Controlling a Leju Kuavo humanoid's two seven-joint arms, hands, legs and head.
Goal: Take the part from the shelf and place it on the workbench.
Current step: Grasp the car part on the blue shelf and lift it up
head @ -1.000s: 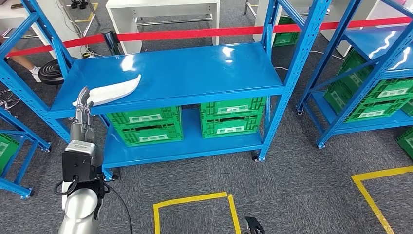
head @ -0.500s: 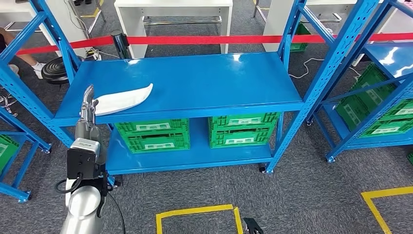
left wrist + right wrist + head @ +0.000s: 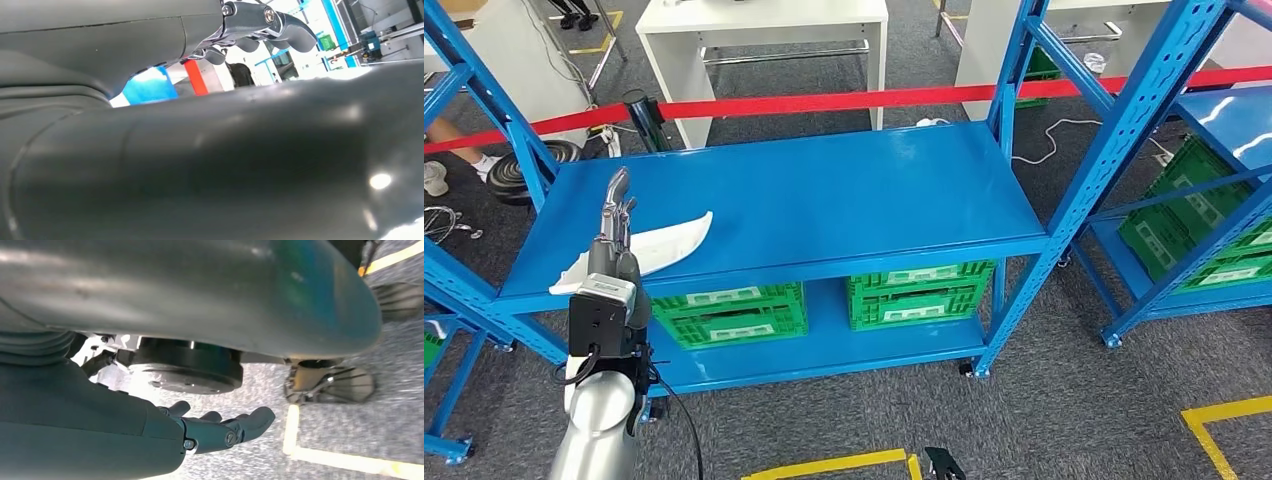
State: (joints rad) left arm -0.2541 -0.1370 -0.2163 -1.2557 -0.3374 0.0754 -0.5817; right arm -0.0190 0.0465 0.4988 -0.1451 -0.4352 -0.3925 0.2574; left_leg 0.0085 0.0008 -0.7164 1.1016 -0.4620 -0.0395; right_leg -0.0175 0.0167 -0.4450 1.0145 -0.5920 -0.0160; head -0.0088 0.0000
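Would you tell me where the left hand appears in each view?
Head view: left hand, lower left, by the white part.
Left wrist view: its fingers, along the upper edge.
Right wrist view: not in it.
Shared landmark: red barrier tape, head and left wrist.

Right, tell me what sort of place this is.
Probably a warehouse or factory test area: blue steel shelving with green crates below, a red barrier tape, and yellow floor markings on grey carpet.

The shelf top point(image 3: 824, 190) is being left bare right of the part point(image 3: 649, 250), so passage from the front is being allowed there. The sides are being fenced by uprights point(image 3: 1024, 120) (a red tape point(image 3: 824, 100) behind).
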